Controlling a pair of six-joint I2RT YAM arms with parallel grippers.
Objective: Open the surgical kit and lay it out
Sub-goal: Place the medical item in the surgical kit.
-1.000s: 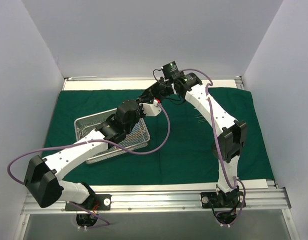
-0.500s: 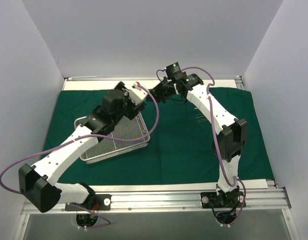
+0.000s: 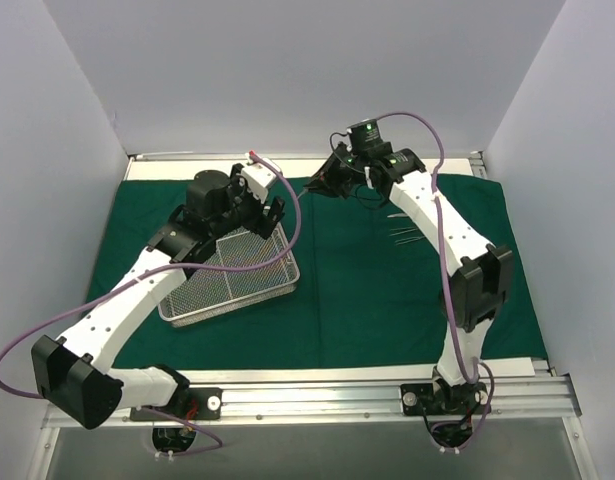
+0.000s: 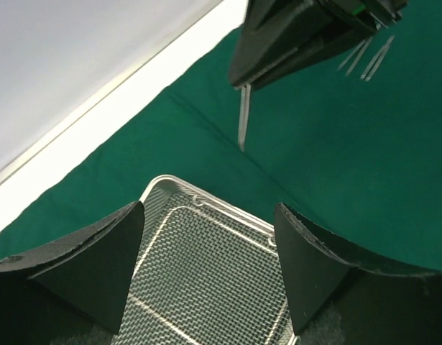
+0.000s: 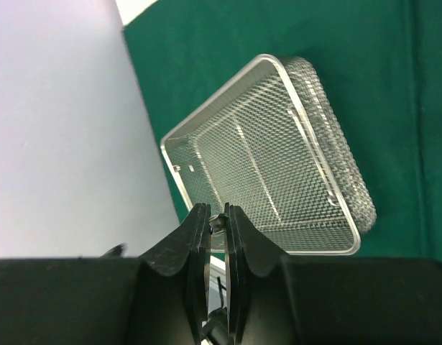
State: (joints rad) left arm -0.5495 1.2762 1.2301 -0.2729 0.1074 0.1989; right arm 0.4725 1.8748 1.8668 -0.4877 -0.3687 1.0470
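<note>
From above, the green cloth (image 3: 367, 300) covers most of the table. The wire tray (image 3: 247, 285) sits on the left half of the cloth, turned a bit crooked. The left gripper (image 3: 268, 214) hangs over the far end of the tray. The right gripper (image 3: 323, 186) hangs over the far middle of the cloth, just past the tray's far right corner. Some small metal tools (image 3: 403, 233) lie on the cloth to the right, next to the right arm.

The top view is too far away to show what the grippers are doing. The left wrist camera shows it better. Its own fingers (image 4: 91, 266) are spread wide apart, and the tray's corner shows in the gap between them. This view also shows the right gripper from the side, with a thin metal tool (image 4: 243, 118) sticking down out of its tip, above the cloth.

The right wrist camera shows its two fingers (image 5: 199, 244) pressed close together, with only a thin silver bit between them. Past them, the whole tray shows from the inside, all shiny mesh.

A white strip of table (image 3: 187, 168) shows behind the cloth. Plain white walls (image 3: 287, 70) stand at the back and both sides. A metal rail (image 3: 317, 398) runs along the near edge, where the arms are bolted.
</note>
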